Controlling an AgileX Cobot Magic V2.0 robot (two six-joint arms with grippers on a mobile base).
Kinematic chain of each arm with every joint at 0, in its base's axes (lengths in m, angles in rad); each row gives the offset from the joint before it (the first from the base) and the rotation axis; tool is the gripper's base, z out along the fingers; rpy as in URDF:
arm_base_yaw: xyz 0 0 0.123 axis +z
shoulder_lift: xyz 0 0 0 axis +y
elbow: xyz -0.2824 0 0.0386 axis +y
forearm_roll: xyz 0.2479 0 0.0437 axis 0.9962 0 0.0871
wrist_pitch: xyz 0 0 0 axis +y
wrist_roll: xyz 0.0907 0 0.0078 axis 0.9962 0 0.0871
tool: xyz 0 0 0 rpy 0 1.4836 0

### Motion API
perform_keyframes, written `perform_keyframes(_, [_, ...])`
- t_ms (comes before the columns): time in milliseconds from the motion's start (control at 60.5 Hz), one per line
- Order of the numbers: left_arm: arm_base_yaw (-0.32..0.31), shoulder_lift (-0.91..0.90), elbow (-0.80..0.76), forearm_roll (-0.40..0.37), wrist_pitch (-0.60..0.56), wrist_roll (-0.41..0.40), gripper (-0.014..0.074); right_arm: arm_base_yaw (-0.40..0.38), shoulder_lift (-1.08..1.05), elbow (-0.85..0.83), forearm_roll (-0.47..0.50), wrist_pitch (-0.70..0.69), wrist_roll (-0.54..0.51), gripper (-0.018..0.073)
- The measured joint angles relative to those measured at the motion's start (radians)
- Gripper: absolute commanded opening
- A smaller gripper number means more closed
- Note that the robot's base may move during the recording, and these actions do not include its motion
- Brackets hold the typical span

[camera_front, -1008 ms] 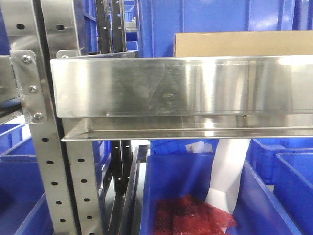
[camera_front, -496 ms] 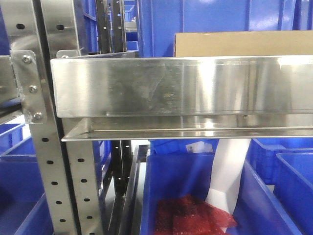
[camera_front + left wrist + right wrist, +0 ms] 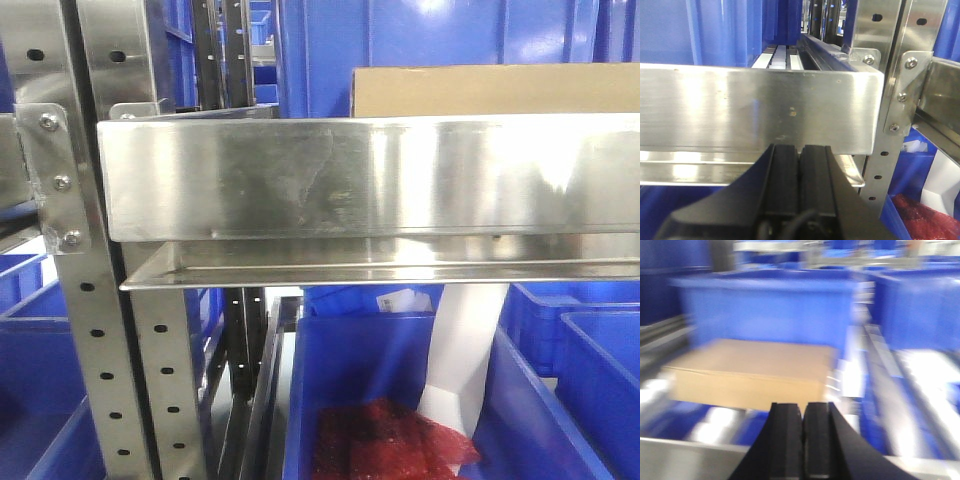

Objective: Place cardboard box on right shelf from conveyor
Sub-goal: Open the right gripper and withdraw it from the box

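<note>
We start at the right gripper (image 3: 802,412): its two black fingers are pressed together with nothing between them, so it is closed and empty. Just ahead of it and a touch to the left lies the cardboard box (image 3: 752,372), flat on the right shelf (image 3: 400,180), behind the tall steel lip, its long axis running crosswise to the fingers. The view is smeared, so we cannot say how near box and fingertips are, only that they look apart. Over to the left gripper (image 3: 800,165): closed too, empty, hovering low in front of another steel lip (image 3: 755,110), no box in its sight. We judge the right arm is clearly the nearer one, and the box already looks placed; the conveyor is out of view.
</note>
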Motion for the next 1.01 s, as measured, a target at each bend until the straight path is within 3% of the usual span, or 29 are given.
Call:
perform_keyframes(165, [0.000,0.000,0.000,0.000,0.000,0.000,-0.0116,-0.080,-0.177,0.209,-0.002,-0.094,0.000,0.0050])
perform_keyframes(397, [0.000,0.000,0.000,0.000,0.000,0.000,-0.0116,-0.090,-0.299,0.404,-0.002,-0.193,0.000,0.0050])
perform_keyframes(1008, [0.000,0.000,0.000,0.000,0.000,0.000,-0.0116,-0.090,-0.301,0.423,-0.006,-0.160,0.000,0.0050])
